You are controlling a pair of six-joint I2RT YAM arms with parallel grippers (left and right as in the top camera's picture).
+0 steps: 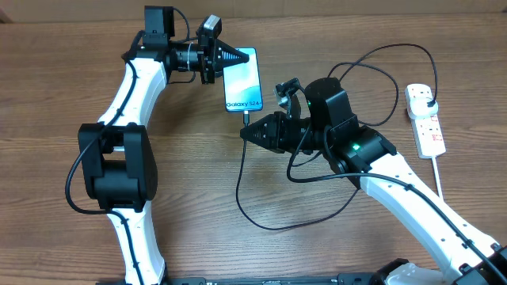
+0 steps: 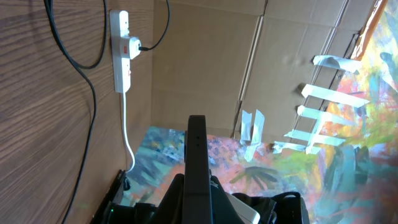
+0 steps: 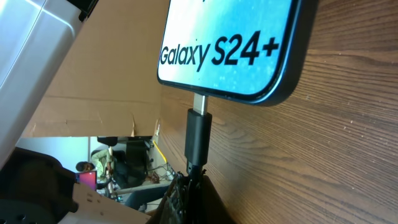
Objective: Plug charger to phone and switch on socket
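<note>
The phone is held up above the wooden table, its light blue screen reading "Galaxy S24+". My left gripper is shut on the phone's far end. In the left wrist view the phone shows as a thin dark edge between the fingers. My right gripper is shut on the charger cable just behind its black connector. The connector's metal tip sits in the port in the phone's near edge. The cable loops across the table to a white plug in the white socket strip.
The strip also shows in the left wrist view with a red switch and the white plug. Its white cord runs toward the table's front right. A cardboard wall stands beyond the table's right edge.
</note>
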